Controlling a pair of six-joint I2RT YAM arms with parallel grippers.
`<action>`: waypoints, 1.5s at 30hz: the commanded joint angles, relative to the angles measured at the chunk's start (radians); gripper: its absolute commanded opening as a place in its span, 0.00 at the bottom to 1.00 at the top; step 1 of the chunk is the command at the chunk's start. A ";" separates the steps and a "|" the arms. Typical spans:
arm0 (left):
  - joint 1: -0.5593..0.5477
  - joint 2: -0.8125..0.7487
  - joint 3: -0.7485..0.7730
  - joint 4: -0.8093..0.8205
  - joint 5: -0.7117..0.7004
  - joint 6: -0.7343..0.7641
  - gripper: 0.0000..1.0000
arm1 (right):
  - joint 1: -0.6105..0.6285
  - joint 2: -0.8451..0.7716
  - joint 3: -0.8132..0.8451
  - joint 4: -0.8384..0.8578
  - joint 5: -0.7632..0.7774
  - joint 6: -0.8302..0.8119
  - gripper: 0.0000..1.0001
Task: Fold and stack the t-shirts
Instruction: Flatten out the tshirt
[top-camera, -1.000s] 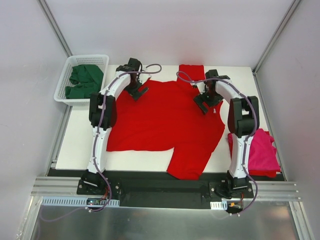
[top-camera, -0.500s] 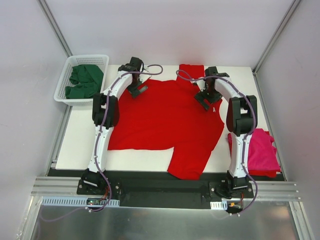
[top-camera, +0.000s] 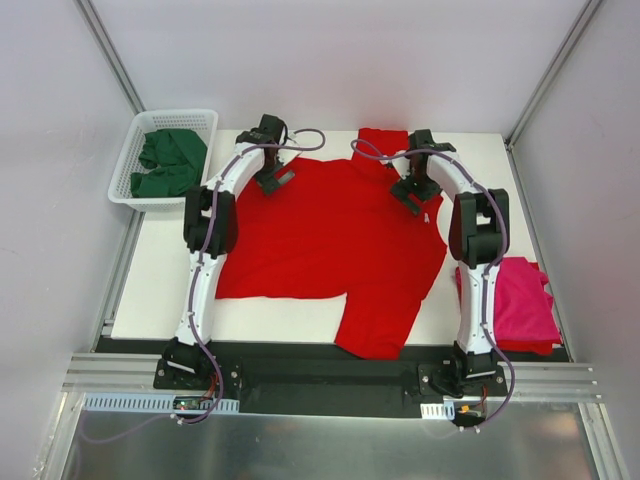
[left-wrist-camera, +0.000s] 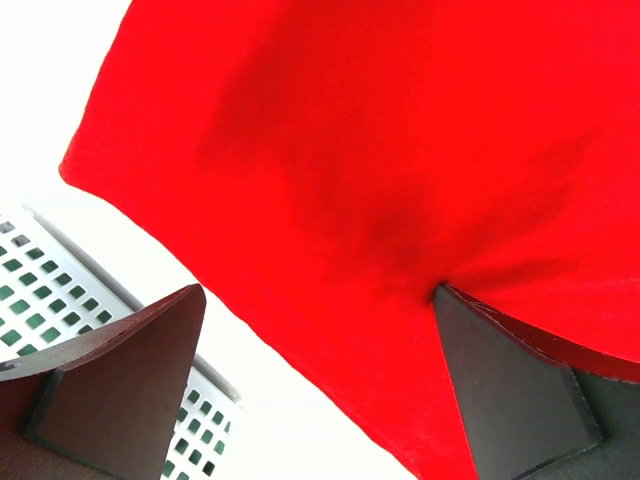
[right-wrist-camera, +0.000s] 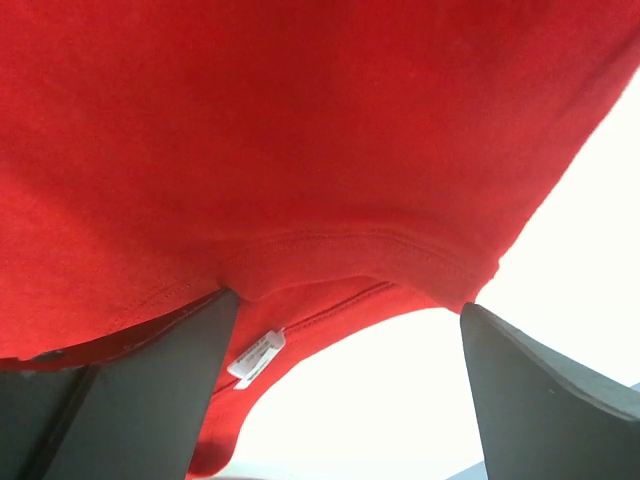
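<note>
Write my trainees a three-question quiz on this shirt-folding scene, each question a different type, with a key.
1. True or false: the white basket holds dark green t-shirts.
2. Where does the magenta-pink t-shirt lie? A) in the basket B) at the table's near right edge C) at its far left corner
3. Fill in: the left end effector and right end effector, over the red t-shirt's far edge, both stand ____.
Key: 1 true; 2 B; 3 open.
</note>
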 joint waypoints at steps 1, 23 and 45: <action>0.002 -0.076 -0.090 -0.012 0.002 -0.030 0.99 | 0.002 0.024 0.040 0.015 0.042 -0.024 0.96; -0.003 -0.073 -0.055 -0.006 -0.002 -0.020 0.99 | -0.009 0.070 0.041 0.072 0.085 -0.079 0.96; -0.013 0.103 0.048 0.101 -0.110 0.199 0.99 | 0.035 -0.008 -0.003 0.036 0.054 -0.035 0.96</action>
